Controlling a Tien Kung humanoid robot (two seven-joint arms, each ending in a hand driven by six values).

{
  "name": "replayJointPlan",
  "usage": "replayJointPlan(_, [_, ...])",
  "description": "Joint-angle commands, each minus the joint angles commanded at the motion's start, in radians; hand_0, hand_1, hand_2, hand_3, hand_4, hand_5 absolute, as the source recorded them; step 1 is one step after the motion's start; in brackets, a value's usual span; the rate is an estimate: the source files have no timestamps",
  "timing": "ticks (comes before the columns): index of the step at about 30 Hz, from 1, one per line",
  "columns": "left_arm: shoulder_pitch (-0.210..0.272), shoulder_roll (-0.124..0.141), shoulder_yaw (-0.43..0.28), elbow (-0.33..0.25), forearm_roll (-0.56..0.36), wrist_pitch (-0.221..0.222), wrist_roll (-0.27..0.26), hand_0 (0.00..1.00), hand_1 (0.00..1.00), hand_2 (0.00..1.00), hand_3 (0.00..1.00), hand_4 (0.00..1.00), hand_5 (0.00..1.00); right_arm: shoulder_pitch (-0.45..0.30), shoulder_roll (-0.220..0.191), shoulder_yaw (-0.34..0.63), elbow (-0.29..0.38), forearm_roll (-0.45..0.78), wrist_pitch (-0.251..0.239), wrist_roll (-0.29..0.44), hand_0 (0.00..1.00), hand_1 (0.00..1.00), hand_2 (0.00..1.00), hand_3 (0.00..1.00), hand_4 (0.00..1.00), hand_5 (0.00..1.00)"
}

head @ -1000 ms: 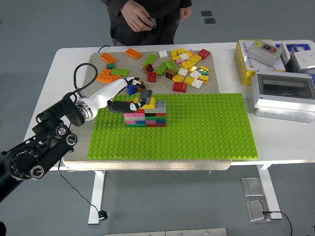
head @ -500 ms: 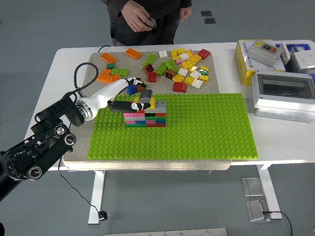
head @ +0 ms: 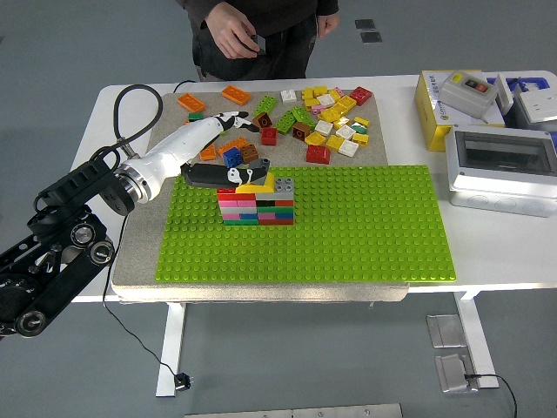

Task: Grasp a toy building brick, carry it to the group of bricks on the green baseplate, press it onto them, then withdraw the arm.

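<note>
Behind brick stack (head: 258,205), loose bricks (head: 324,122).

The white desk (head: 487,252) carries a grey mat (head: 261,288) that runs from its near edge almost to the far side. On the mat lies a green baseplate (head: 365,235), with loose bricks (head: 326,117) scattered just behind it. At the desk's right end sit a yellow box (head: 431,109), a grey enclosure (head: 500,170) with a clear lid, and a white switch box (head: 538,106) at the far corner
</note>
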Motion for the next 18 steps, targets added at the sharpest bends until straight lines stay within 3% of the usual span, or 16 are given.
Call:
replayJointPlan(2, [-0.001, 0.004, 0.019, -0.038, 0.013, 0.005, 0.000, 0.998, 0.998, 0.998, 0.769, 0.885, 0.693, 0.000, 0.000, 0.000, 0.000, -0.002, 0.000, -0.001, 0.772, 0.698, 0.732, 0.717, 0.543, 0.864])
replayJointPlan(3, [-0.002, 0.005, 0.029, -0.048, 0.018, 0.008, -0.002, 0.998, 0.998, 0.998, 0.755, 0.879, 0.748, 0.000, 0.000, 0.000, 0.000, -0.001, 0.000, -0.001, 0.772, 0.696, 0.731, 0.718, 0.543, 0.864])
replayJointPlan(6, [-0.008, 0.002, 0.056, -0.046, 0.031, 0.017, -0.008, 0.998, 0.998, 0.998, 0.755, 0.879, 0.748, 0.000, 0.000, -0.003, 0.000, 0.000, 0.000, -0.001, 0.772, 0.696, 0.731, 0.718, 0.543, 0.864])
replayJointPlan(18, [-0.028, -0.038, 0.100, 0.068, 0.045, 0.041, -0.030, 0.998, 0.998, 0.998, 0.753, 0.870, 0.751, 0.005, 0.000, -0.018, 0.000, 0.015, 0.002, 0.001, 0.772, 0.696, 0.731, 0.716, 0.543, 0.863])
